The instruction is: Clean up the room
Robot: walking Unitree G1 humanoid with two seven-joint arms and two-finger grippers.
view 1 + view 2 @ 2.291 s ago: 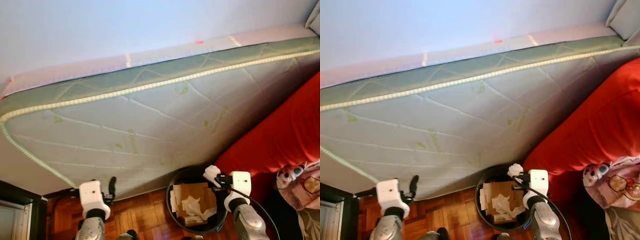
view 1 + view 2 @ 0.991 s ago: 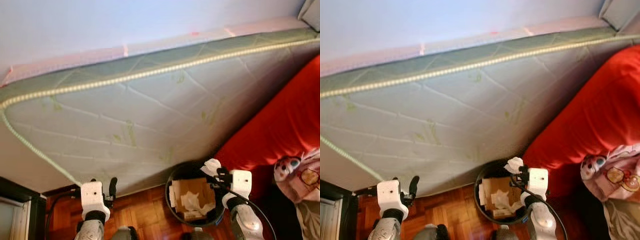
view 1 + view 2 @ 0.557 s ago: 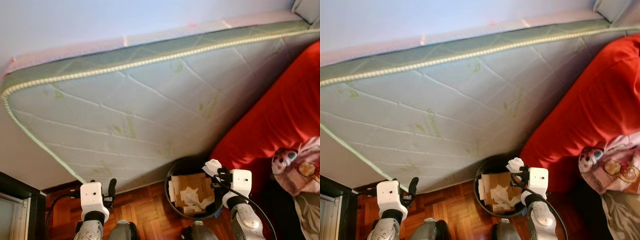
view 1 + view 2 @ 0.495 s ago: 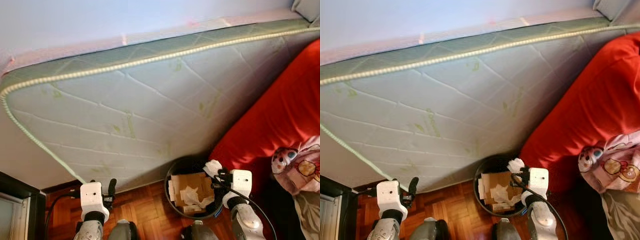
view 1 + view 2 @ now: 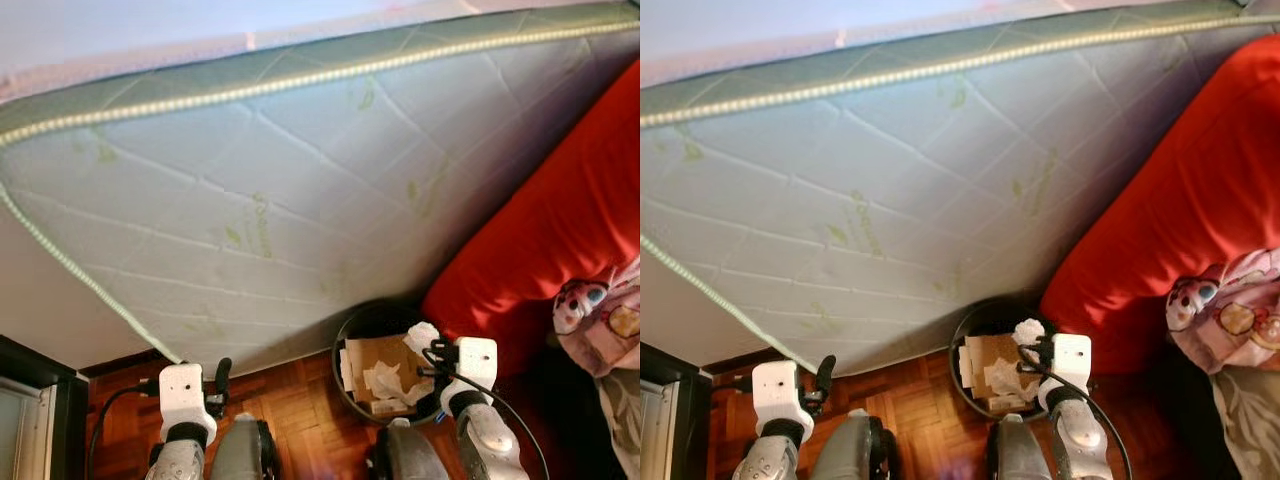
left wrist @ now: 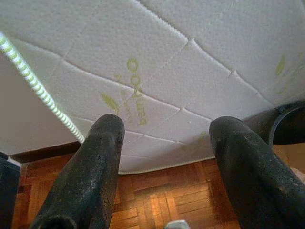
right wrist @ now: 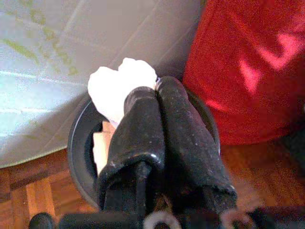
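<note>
A: Which step of the tidying is this, would you say?

B: The drop-off, by my reading. The right gripper has its two black fingers pressed together on a crumpled white paper wad, and it hangs over the near right rim of the black waste bin.

A: And the bin, where does it stand?

B: On the parquet floor, tucked against the foot of the quilted mattress that leans on the far wall, with the red bedding just to its right. Cardboard scraps and other crumpled paper already lie inside.

A: So the wad is over the opening?

B: It sticks out past the fingertips toward the far side. In the wrist view it sits above the bin's mouth, the rim curving below it. In the head views it looks to be just inside the right edge, not the middle.

A: What does the next move call for?

B: Probably a small reach left and farther in, so the wad clears the rim, then parting the fingers to let it fall. Paper that light could catch on a finger or bounce off the cardboard.

A: The other arm?

B: The left gripper is idle, low on the left over bare floor, fingers spread apart with nothing between them.
</note>
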